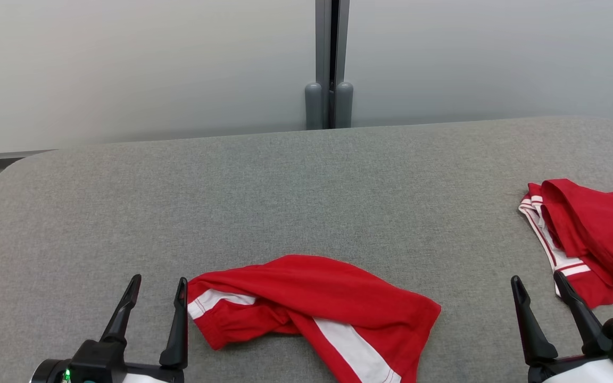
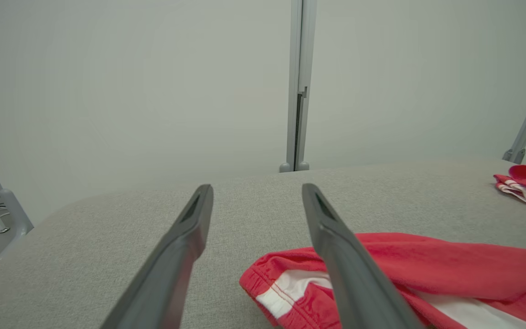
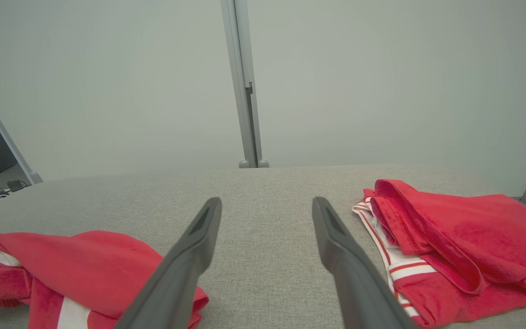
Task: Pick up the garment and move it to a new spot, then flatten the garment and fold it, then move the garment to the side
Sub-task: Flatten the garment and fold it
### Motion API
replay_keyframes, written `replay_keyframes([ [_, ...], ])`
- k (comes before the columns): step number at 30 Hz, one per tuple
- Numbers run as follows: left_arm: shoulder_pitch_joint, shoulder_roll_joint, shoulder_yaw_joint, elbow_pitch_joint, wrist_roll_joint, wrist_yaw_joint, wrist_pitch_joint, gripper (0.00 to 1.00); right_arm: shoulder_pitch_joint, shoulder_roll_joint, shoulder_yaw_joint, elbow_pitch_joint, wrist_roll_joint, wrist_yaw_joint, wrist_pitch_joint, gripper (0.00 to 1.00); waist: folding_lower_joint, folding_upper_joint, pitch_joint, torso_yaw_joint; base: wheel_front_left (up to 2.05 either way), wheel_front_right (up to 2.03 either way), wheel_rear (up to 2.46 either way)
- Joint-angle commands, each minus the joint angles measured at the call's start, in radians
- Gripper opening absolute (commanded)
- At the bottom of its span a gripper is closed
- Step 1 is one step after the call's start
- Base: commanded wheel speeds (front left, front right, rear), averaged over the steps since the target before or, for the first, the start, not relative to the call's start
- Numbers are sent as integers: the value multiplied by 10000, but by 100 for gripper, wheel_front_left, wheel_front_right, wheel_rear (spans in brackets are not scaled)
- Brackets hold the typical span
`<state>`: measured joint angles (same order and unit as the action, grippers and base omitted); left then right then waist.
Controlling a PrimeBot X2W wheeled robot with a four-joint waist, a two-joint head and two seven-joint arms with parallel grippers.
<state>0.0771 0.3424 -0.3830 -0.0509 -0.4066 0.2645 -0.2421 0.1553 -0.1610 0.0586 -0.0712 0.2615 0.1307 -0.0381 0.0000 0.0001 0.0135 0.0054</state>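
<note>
Red garment [image 1: 317,303] lies crumpled at the near middle of the grey padded table [image 1: 285,186], white stripe showing. Your left gripper [image 1: 158,278] sits just left of it, fingers spread, holding nothing. Your right gripper [image 1: 536,276] is likewise spread and empty, just beside a second red garment [image 1: 599,229] at the table's right edge.
</note>
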Motion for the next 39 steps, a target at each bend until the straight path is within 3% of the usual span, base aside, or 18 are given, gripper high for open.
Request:
replay_keyframes([
  [1,-23,65,3,-34,-48,15,7,100,-5,-16,-13,-15,17,0,2,100,0,-1,26,22,0,0,0],
  [8,-381,-19,-76,-48,-23,-26,10,100,-203,40,401,566,168,0,72,100,0,-1,266,276,0,0,0],
  [22,-1166,-455,-300,226,108,-253,-145,100,-1397,226,2183,3965,1134,0,-93,100,0,-1,985,1030,0,0,0],
  [23,-1208,-477,-291,254,110,-270,-145,100,-1539,180,2215,4092,1224,0,-176,42,0,-1,1033,1060,0,0,0],
  [24,-1245,-500,-281,286,120,-304,-163,100,-1658,113,2222,4231,1313,0,-241,9,0,-1,1085,1086,0,0,0],
  [25,-1285,-522,-268,311,131,-323,-161,100,-1775,61,2207,4340,1391,0,-302,0,0,-1,1138,1103,0,0,0],
  [39,-1855,-818,-125,559,351,-654,-234,100,-3961,-1245,1748,4860,2069,0,-641,0,0,-1,1916,934,0,0,0],
])
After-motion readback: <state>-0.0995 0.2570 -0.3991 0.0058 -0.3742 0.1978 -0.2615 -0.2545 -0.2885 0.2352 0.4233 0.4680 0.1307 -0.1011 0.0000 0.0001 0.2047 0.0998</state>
